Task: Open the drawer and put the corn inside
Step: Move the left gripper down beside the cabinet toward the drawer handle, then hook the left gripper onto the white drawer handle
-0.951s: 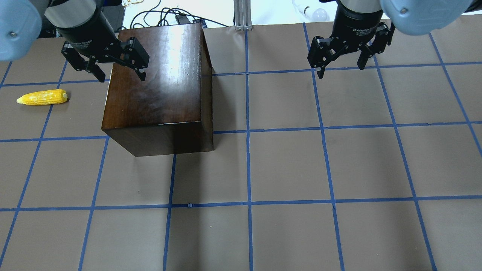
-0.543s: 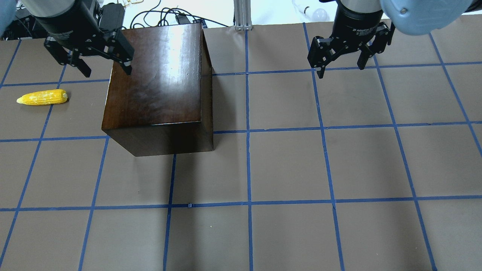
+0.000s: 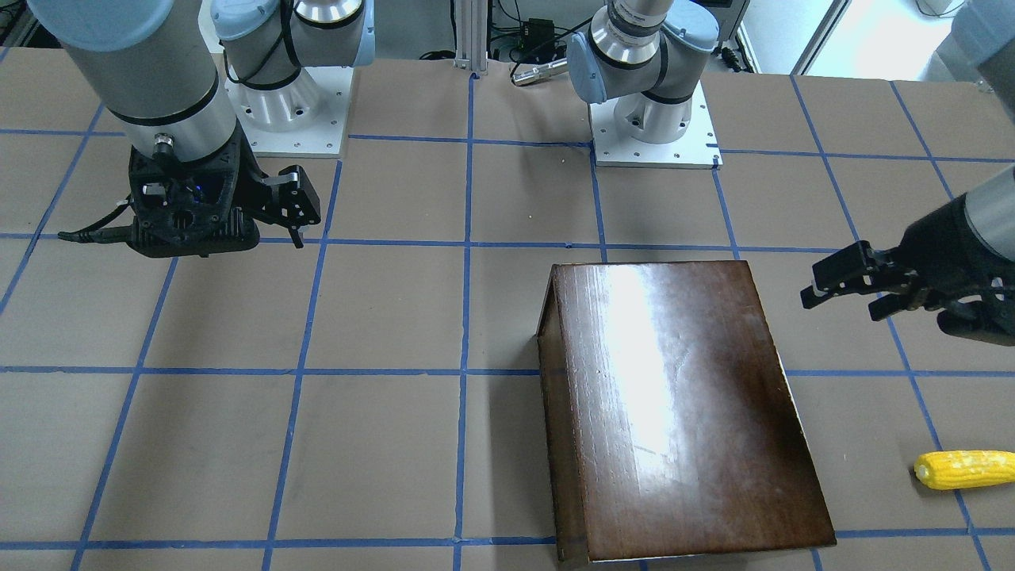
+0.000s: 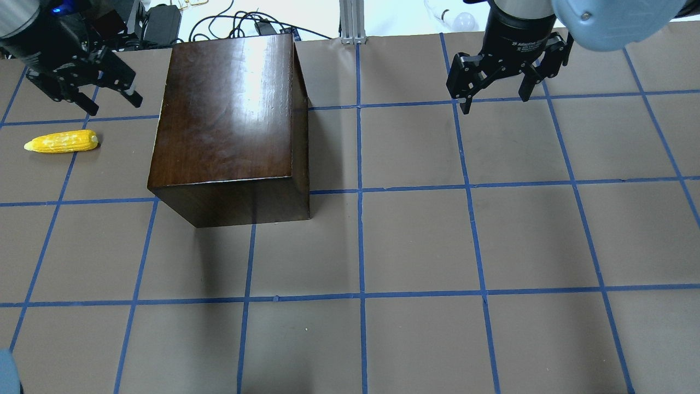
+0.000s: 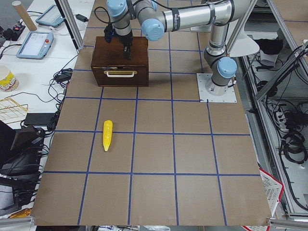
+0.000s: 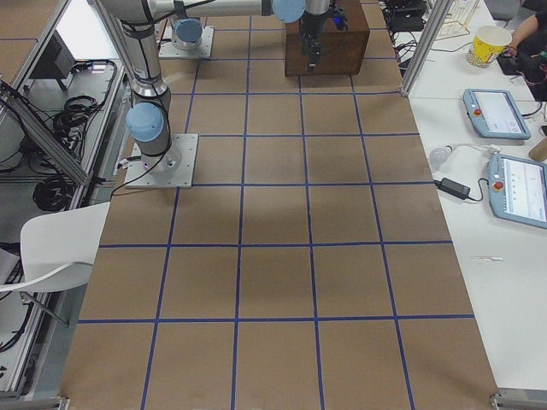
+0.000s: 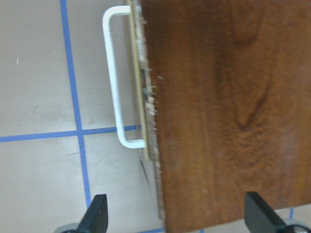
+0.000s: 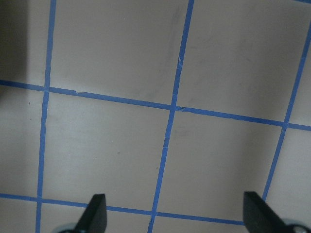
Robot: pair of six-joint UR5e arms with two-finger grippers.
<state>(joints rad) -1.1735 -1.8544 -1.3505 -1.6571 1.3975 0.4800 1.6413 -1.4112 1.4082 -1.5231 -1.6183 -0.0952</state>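
Left hand (image 4: 114, 106), wide open & empty, hangs upper left in the overhead view, nearest the drawer (image 5: 137, 77) front, whose white handle (image 7: 112, 73) runs up-down in the left wrist view.

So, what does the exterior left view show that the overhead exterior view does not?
Only the exterior left view shows the drawer front, shut, with its white handle, and the left arm's base plate.

Only the overhead exterior view shows the cabinet's plain wall facing the robot, and clearly the right gripper, jaws open.

Both show the cabinet's glossy top, the corn lying apart from the cabinet, and the left gripper on the handle side.
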